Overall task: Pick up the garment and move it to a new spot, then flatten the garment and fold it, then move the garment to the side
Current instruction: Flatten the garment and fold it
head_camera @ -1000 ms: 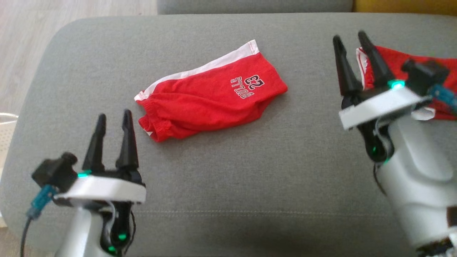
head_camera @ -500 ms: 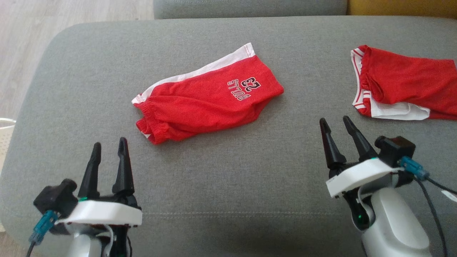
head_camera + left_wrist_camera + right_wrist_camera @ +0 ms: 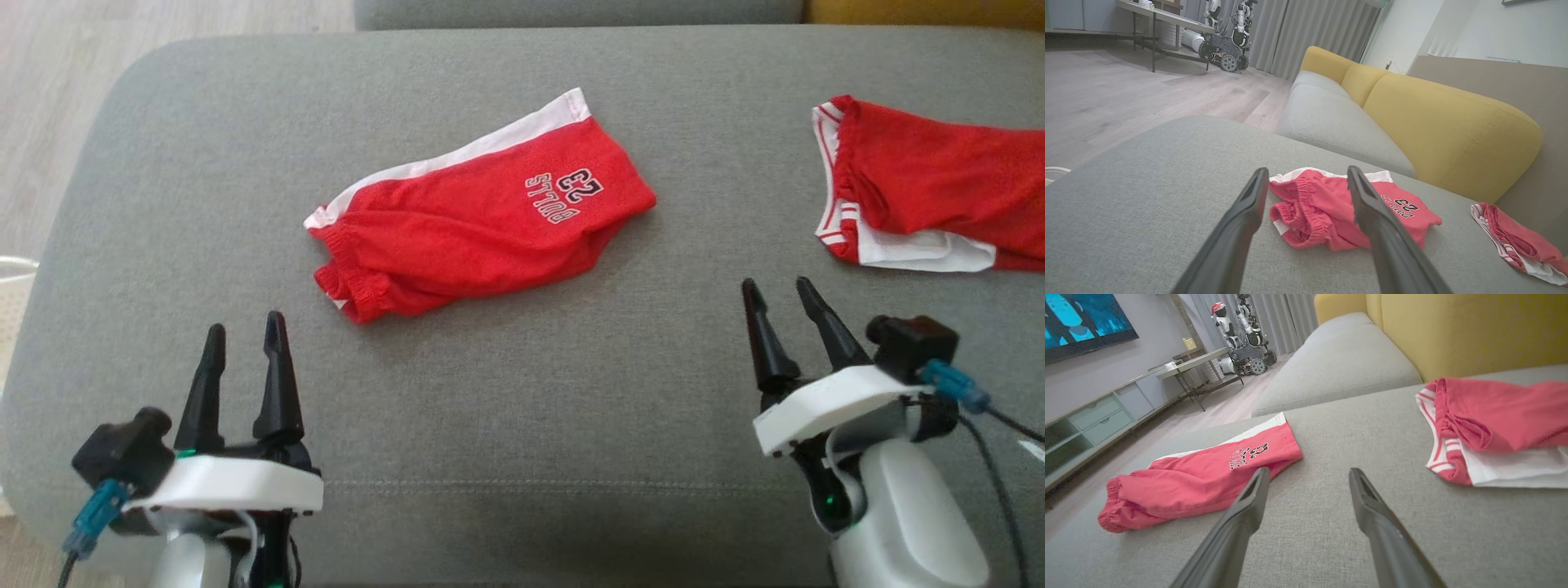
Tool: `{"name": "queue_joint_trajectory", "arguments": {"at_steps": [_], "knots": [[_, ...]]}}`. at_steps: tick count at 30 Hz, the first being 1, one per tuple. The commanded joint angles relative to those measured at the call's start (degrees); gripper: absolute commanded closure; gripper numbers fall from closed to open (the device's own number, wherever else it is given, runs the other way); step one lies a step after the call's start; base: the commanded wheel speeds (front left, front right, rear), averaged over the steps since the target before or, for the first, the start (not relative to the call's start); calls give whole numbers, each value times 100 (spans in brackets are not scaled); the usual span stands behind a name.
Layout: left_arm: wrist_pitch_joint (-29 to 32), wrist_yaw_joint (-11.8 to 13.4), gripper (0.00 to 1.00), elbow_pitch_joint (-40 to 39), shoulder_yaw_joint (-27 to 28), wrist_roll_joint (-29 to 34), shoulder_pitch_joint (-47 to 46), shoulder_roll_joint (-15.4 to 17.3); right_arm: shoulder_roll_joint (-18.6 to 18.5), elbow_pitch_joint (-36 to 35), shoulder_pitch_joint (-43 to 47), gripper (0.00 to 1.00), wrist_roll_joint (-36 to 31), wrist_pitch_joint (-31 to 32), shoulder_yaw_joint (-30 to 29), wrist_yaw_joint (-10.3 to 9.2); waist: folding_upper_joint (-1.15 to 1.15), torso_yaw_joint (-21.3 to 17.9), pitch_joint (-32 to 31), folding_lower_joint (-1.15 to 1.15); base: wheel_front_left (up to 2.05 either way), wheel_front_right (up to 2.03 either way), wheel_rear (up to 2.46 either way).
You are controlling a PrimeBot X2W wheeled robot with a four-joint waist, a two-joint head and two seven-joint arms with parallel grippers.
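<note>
A red garment, shorts with a white side stripe and "BULLS 23" print (image 3: 482,212), lies bunched in the middle of the grey cushion (image 3: 522,425). A second red garment with white trim (image 3: 931,188) lies folded at the far right. My left gripper (image 3: 245,322) stands open near the front left, short of the shorts' waistband, holding nothing. My right gripper (image 3: 775,282) is open too, nearer than the right garment and apart from it. In the left wrist view, the shorts (image 3: 1323,212) lie past my left gripper (image 3: 1307,169). In the right wrist view, my right gripper (image 3: 1309,470) points between the shorts (image 3: 1200,477) and the second garment (image 3: 1498,412).
The cushion's rounded edge drops to a wooden floor (image 3: 49,98) on the left, where a white basket rim (image 3: 12,294) shows. A yellow backrest (image 3: 1433,122) rises behind the sofa. A table and other robots (image 3: 1224,45) stand far off.
My right gripper has drawn back from beside the right garment toward the cushion's near edge, leaving that garment lying flat. My left gripper has pulled back a little. The shorts have not moved.
</note>
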Motion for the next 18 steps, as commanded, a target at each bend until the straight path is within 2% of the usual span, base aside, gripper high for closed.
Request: {"name": "queue_joint_trajectory", "arguments": {"at_steps": [1, 6, 9, 18], "knots": [[-35, -21, 0, -220, 159, 26, -279, 18, 88, -212, -46, 0, 137, 42, 100, 20, 0, 48, 40, 0, 0, 0, 0], [-35, -6, 0, -228, 48, -10, -363, 17, 118, -346, -149, 0, 605, 405, 35, 20, 0, 220, 290, 0, 0, 0, 0], [-35, -3, 0, -181, -24, -36, -411, 17, 122, -370, -279, 0, 1116, 673, -15, 20, 0, 325, 443, 0, 0, 0, 0], [-35, 31, 0, -143, -307, -137, -714, 17, 124, 88, -844, 0, 2440, 1642, -325, 20, 0, 753, 820, 0, 0, 0, 0]]}}
